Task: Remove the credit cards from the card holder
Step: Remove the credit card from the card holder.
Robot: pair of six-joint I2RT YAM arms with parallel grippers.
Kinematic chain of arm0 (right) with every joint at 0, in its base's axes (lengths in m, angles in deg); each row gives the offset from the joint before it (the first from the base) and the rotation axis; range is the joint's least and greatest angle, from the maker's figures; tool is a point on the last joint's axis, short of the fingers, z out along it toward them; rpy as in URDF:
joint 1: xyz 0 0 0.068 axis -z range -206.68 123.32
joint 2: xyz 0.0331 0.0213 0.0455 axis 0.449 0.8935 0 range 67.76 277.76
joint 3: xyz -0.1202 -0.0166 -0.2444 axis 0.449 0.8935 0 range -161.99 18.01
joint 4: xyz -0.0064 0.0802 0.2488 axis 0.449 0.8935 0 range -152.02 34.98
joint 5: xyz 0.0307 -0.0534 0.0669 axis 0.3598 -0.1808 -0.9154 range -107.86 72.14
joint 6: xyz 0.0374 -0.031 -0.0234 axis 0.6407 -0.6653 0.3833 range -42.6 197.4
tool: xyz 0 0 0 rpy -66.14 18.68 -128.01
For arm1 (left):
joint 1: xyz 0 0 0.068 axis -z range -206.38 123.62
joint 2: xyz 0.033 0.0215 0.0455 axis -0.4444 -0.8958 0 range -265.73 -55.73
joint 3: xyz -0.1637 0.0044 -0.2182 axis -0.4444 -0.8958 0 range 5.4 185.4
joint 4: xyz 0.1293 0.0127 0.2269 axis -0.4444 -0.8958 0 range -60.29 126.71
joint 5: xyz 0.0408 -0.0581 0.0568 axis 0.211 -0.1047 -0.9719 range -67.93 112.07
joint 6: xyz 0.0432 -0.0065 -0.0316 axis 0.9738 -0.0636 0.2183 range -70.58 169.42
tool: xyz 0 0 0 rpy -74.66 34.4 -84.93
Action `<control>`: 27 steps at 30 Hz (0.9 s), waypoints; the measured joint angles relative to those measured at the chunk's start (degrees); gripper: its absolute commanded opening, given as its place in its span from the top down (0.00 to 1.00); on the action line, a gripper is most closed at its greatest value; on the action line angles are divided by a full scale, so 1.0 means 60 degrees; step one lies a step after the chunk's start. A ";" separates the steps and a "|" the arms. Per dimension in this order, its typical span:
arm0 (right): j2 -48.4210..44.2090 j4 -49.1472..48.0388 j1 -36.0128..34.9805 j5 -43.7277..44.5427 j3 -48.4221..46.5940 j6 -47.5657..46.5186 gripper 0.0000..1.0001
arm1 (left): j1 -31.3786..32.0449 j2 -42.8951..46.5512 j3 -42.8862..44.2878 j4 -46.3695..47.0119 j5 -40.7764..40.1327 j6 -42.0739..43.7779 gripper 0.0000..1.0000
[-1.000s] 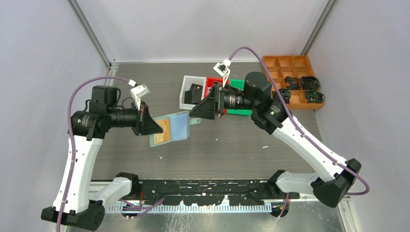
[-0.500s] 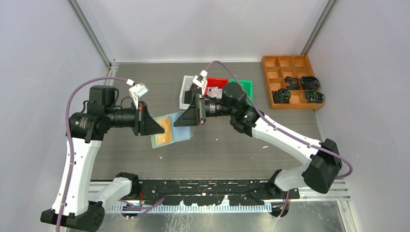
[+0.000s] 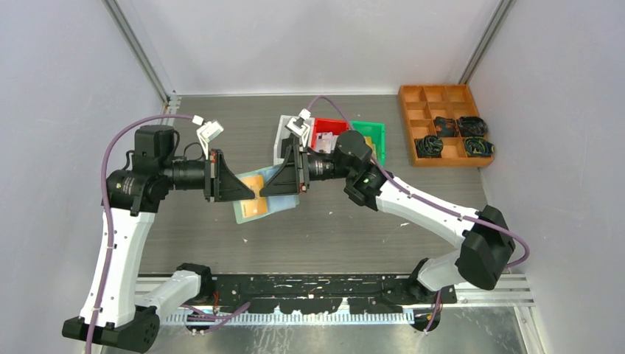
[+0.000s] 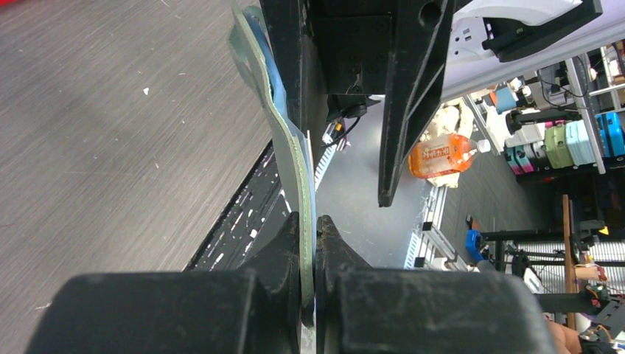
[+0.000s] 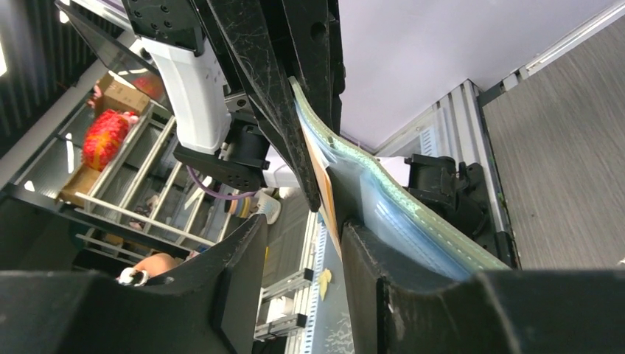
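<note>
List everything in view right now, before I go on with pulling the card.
card holder: one, pale mint green, open, held mid-table between the arms
credit card: one showing, orange-gold, in the holder's pocket; any others cannot be made out
white bin, red bin, green bin: one each, side by side, far centre
tray: one, orange-brown, compartmented, far right corner
cables: about four coils, black, in the tray's compartments
table: one, dark grey wood grain
left hand: shut on the holder's edge
right hand: open, fingers either side of the orange-gold card
</note>
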 measured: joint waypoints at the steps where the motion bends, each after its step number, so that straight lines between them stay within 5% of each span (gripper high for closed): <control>1: 0.0040 -0.0157 -0.0029 -0.0025 0.0040 0.0084 0.55 | 0.0000 -0.0007 0.0000 0.0022 0.0022 -0.0051 1.00; 11: 0.0510 -0.2779 -0.0018 -0.0226 0.0758 0.1741 0.97 | -0.0025 -0.0025 0.0004 0.0255 0.0605 -0.0703 0.94; 16: 0.0776 -0.4280 0.0000 -0.0317 0.0885 0.2630 0.98 | -0.0138 -0.0022 -0.0033 0.0780 0.1224 -0.1359 0.84; 27: 0.0441 -0.4612 0.0073 0.0055 0.1144 0.2670 0.98 | -0.0576 0.0080 -0.0849 0.3133 0.2616 -0.3490 0.91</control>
